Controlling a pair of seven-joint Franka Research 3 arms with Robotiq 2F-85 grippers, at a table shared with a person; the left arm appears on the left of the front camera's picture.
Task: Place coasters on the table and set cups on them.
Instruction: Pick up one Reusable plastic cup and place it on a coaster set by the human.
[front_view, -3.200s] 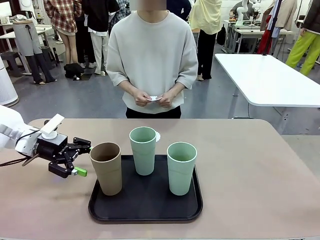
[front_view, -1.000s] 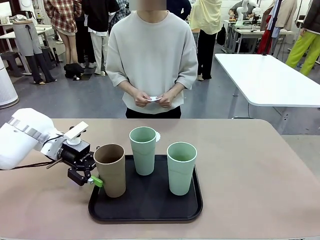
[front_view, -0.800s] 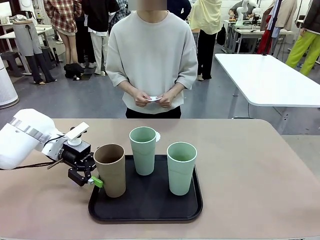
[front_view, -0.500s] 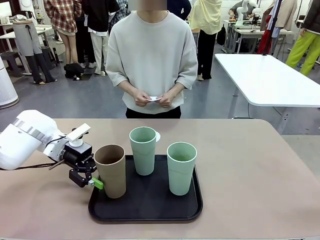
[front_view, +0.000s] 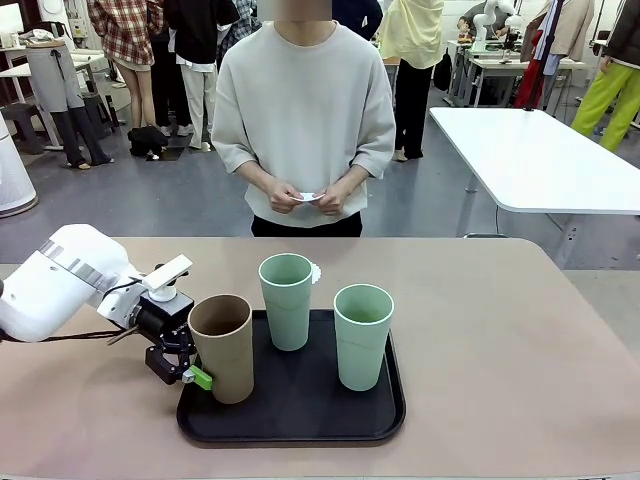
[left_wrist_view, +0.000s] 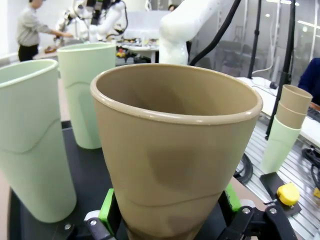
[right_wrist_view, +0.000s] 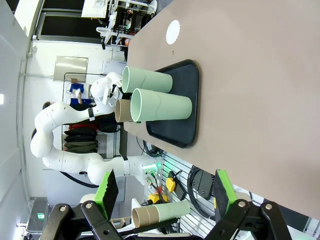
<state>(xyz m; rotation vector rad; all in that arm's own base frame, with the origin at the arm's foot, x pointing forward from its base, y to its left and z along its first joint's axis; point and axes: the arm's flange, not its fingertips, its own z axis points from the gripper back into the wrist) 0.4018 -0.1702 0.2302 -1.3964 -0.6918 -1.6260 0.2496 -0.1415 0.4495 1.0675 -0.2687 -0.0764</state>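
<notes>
We're straddling the brown cup (front_view: 222, 345) at lower left of the front frame, left gripper (front_view: 196, 372) jaws apart beside its base. We're aiming for a low, square pinch, then a straight lift off the black tray (front_view: 300, 420). The tray is also carrying two green cups (front_view: 286, 300), all three looking empty. One coaster (right_wrist_view: 173, 31) is lying on the surface (front_view: 500, 330) behind it. The right gripper (right_wrist_view: 165, 187) is hanging with jaws apart.

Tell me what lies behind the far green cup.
A white coaster lies flat on the table, beyond the black tray. From the front the far green cup covers most of it; only its edge peeks out.
</notes>
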